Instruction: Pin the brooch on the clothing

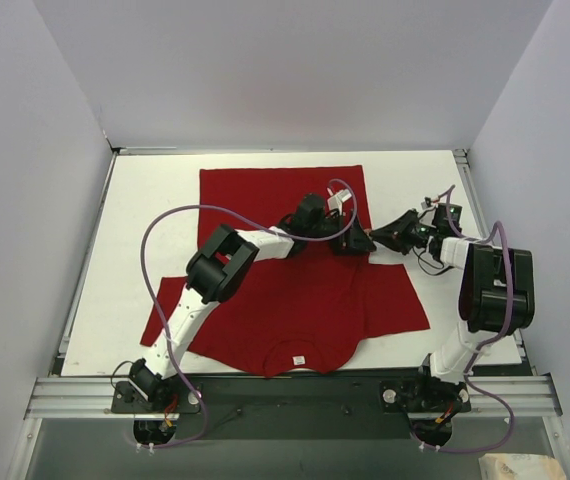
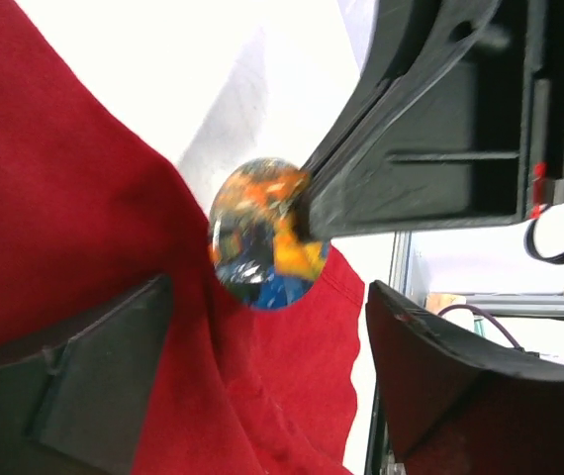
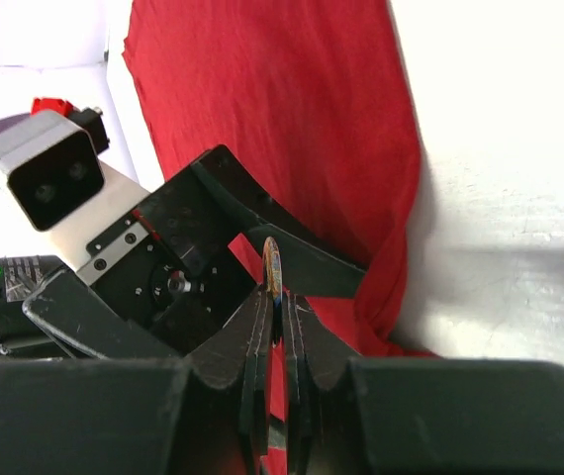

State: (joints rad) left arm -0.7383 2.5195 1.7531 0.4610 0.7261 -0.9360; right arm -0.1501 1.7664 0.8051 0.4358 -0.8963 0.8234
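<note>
Brooch (image 2: 262,233) sits pinched edge-on in the closed right tool (image 3: 278,315) at the side edge of the red T-shirt (image 1: 265,200), between the fingers (image 2: 84,376) of the wide-open, empty left tool (image 2: 267,346); fastening appears unfinished, pin hidden.

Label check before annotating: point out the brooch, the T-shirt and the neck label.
brooch (image 2: 254,237), left wrist view, middle of its face.
T-shirt (image 1: 295,300), top view, mid-body fabric.
neck label (image 1: 299,360), top view, its centre.

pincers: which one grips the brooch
The right pincer, shut on the edge of the small round orange-and-blue brooch; the left pincer stands open near it.
</note>
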